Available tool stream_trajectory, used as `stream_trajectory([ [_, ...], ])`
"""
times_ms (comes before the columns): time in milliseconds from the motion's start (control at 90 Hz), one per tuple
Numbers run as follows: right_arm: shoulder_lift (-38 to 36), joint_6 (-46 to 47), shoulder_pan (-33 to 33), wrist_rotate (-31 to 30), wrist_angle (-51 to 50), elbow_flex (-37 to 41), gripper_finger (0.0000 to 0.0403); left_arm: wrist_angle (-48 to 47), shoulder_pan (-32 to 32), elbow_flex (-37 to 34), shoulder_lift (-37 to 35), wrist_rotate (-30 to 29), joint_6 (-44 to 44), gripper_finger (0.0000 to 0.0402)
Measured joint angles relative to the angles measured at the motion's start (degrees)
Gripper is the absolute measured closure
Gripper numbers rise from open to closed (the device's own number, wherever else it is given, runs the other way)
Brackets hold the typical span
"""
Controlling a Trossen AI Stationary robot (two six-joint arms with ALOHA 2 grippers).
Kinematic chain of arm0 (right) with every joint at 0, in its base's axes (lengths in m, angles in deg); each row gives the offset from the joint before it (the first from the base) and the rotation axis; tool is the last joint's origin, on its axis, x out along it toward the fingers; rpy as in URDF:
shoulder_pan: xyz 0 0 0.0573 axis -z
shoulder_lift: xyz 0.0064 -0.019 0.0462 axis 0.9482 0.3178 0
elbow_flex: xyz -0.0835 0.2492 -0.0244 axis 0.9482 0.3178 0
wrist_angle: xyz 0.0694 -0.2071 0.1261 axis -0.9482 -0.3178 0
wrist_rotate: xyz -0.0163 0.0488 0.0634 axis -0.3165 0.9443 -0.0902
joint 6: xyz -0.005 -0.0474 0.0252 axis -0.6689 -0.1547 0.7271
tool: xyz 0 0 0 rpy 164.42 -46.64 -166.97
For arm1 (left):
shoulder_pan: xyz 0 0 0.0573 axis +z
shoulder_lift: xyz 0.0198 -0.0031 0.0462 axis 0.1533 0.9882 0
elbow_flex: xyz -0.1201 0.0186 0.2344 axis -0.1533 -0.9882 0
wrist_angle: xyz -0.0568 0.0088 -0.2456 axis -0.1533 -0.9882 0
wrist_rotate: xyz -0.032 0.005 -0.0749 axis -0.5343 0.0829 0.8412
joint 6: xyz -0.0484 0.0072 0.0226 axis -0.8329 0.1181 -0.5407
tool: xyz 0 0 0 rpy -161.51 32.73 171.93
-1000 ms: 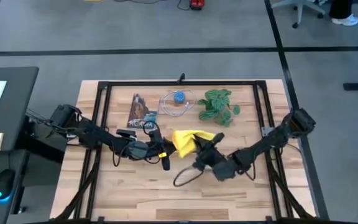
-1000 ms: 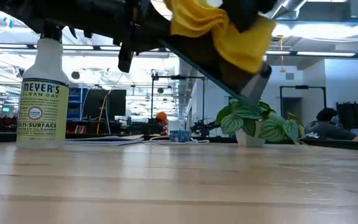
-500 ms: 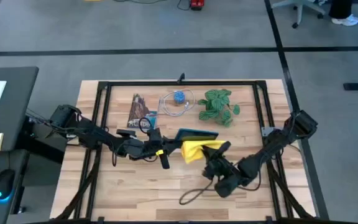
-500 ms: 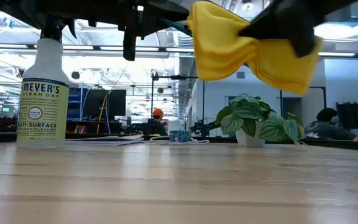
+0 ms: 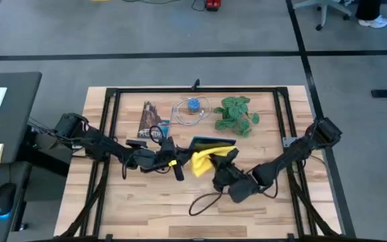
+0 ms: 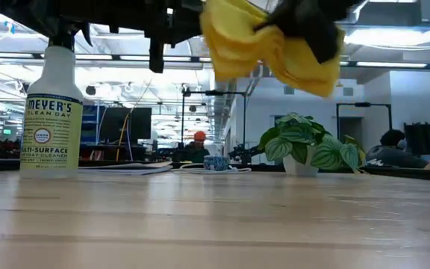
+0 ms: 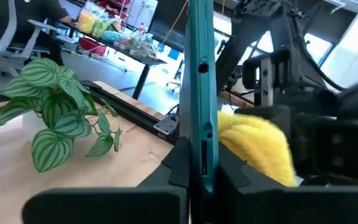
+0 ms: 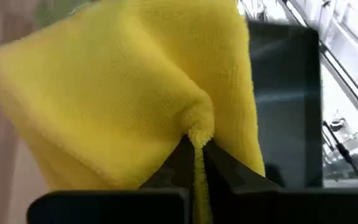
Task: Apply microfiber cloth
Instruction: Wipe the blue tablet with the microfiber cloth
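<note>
microfiber cloth (image 5: 202,162) shifted left, back against tablet (image 5: 213,142)

Through the right wrist view I see the right gripper (image 8: 194,163) pinching a bunched fold of the bright yellow, soft microfiber cloth (image 8: 123,93), which fills most of my picture. Behind the cloth stands a dark, flat rectangular tablet screen (image 8: 284,106), its near part covered by the cloth.
</note>
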Motion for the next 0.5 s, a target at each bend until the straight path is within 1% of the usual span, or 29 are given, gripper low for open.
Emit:
stream_trajectory([
  [89,0.0,11.4,-2.2,-1.9,-11.9,0.0,0.0403,-0.2,-0.3,0.0,0.0,0.0,0.6,0.0396],
  [156,0.0,18.6,-4.5,-5.0,-19.7,0.0,0.0403,-0.1,-0.4,0.0,0.0,0.2,0.6,0.0396],
  [267,-0.9,25.0,-8.0,-10.4,-27.5,0.2,0.0403,0.3,-0.6,0.0,0.0,1.3,0.3,0.0396],
  [389,-3.5,25.8,-7.6,-14.9,-25.8,0.2,0.0403,-0.8,-0.6,0.0,0.0,2.2,0.0,0.0396],
  [500,-4.1,25.3,-4.3,-15.8,-17.2,0.2,0.0403,-1.4,-0.6,0.0,0.0,1.6,-0.1,0.0396],
])
